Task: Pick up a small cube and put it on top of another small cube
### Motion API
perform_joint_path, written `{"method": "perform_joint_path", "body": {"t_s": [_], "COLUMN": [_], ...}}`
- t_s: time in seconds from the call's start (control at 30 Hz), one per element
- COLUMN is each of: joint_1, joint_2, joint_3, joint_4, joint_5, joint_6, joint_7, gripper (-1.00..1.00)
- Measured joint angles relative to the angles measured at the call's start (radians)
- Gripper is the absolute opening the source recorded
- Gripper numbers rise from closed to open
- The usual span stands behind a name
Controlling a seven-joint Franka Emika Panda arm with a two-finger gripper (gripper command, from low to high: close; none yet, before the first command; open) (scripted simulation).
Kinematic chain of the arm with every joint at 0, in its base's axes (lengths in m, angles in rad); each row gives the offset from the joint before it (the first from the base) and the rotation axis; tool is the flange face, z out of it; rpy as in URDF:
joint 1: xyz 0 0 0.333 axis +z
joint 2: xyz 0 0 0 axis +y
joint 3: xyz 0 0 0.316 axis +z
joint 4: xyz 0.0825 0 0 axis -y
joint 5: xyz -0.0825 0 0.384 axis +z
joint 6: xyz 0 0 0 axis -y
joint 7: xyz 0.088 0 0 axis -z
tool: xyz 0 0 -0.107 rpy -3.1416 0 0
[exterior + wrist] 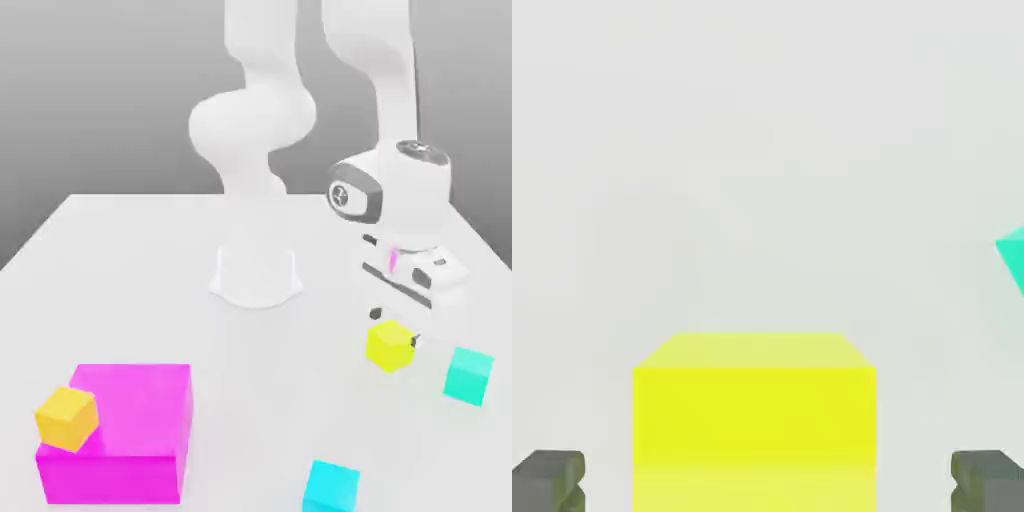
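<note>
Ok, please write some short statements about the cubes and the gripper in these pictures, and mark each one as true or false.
1. The gripper is open, with a finger on each side of the lemon-yellow cube. True.
2. The lemon-yellow cube already sits on the teal cube. False: both rest on the table, apart from each other.
3. The orange-yellow cube lies against the large magenta block. True.
4. The sky-blue cube is stacked on the magenta block. False: it stands on the table alone, near the front edge of the exterior view.
</note>
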Motion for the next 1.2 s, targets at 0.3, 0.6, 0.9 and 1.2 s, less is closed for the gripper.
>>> {"method": "perform_joint_path", "body": {"t_s": [0.3,0.6,0.9,1.2], "joint_1": [-0.002,-0.024,-0.034,-0.023], "joint_2": [0.008,-0.274,-0.209,-0.011], "joint_3": [0.002,0.012,0.056,0.043], "joint_4": [0.001,-0.023,0.279,0.333], "joint_5": [-0.001,-0.052,-0.062,-0.086], "joint_6": [0.004,-0.253,-0.49,-0.346], "joint_7": [0.0,0.07,0.476,0.56], "gripper": [-1.0,-1.0,-1.0,1.0]}}
